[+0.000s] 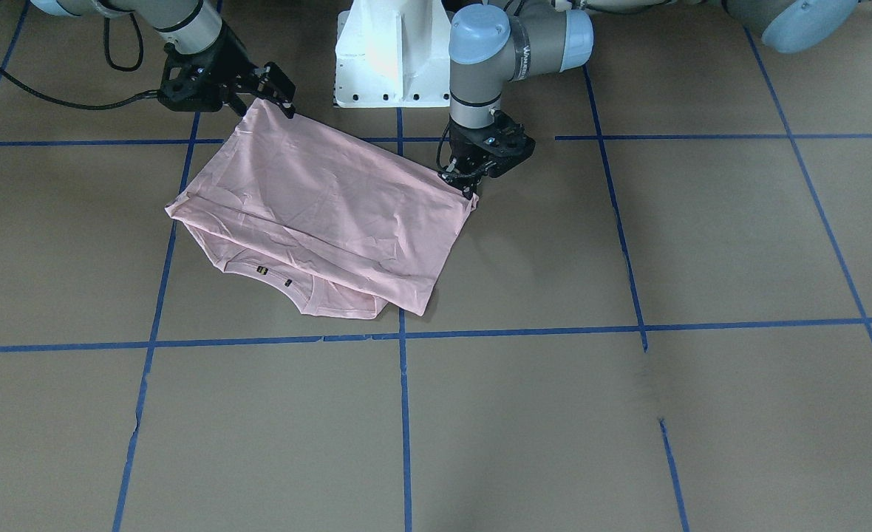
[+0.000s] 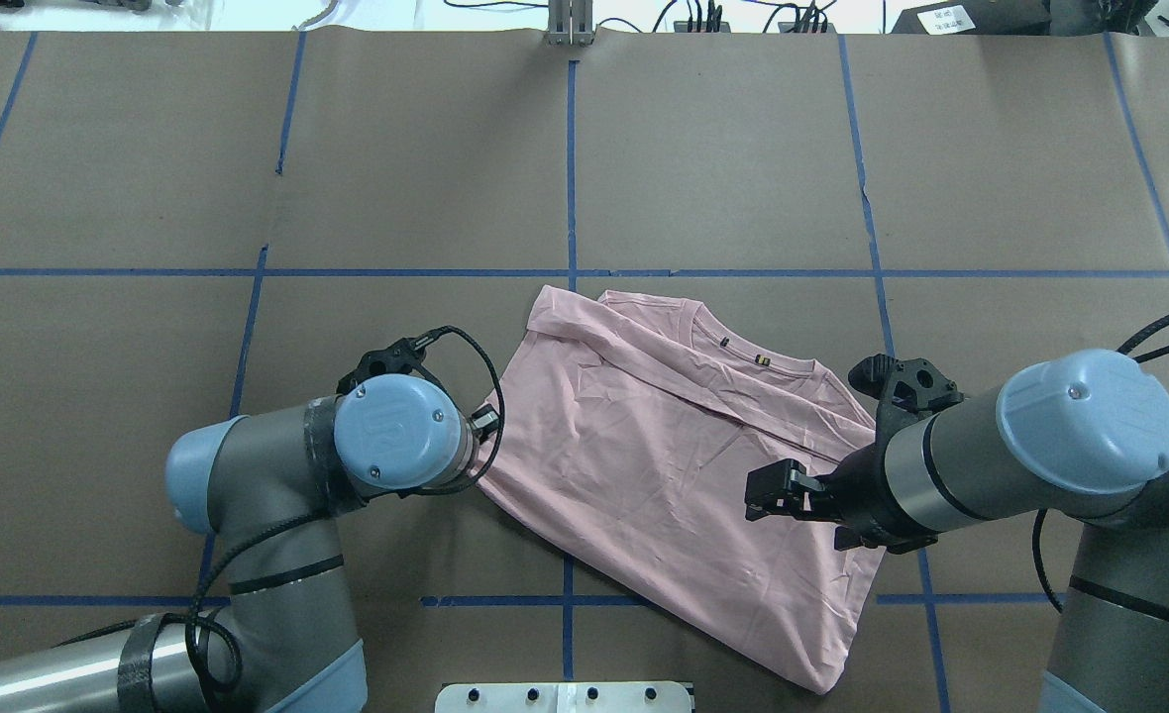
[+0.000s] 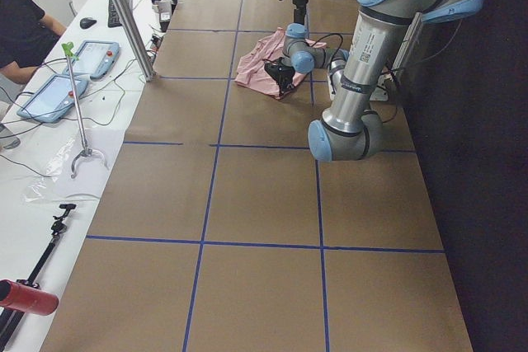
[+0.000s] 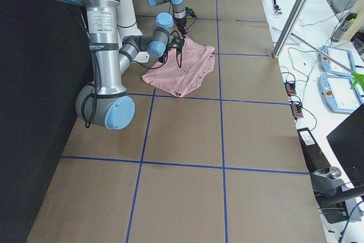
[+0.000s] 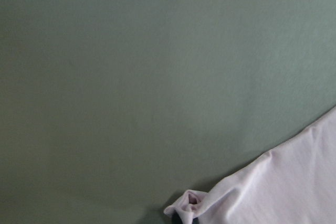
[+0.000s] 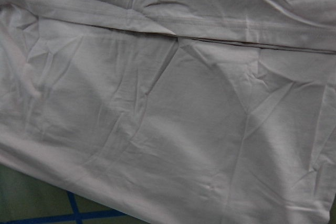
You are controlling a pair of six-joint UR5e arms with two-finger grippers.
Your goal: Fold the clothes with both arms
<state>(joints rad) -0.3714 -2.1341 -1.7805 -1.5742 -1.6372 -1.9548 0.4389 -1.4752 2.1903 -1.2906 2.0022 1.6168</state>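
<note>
— Down at the left fingers (image 1: pixel 467 183): apart or closed?
— Closed, pinching a bunched corner of the shirt (image 1: pixel 332 199), low against the surface (image 1: pixel 628 414). Backed up by the wrist view, with a little knot of pink cloth at its bottom edge.
— And at the right fingers (image 1: pixel 279 83)?
— Apart, by the look of it, holding nothing, hovering above the cloth rather than on it. Looking straight down on creased pink fabric from that wrist.
— Whereabouts for the shirt itself?
— Lying just in front of the white base (image 1: pixel 388 52), aslant to the blue tape lines (image 1: pixel 403 384), already doubled over once, with the collar (image 2: pixel 743 349) peeking out along the far edge. Small dark printed label showing near the collar.
— So which step?
— Probably between folds, with one near corner gripped and the other near corner (image 2: pixel 812 668) lying loose.
— Next, then?
— Likely opening the left fingers again soon to let go of the gripped corner, while the right side stays raised and open.
</note>
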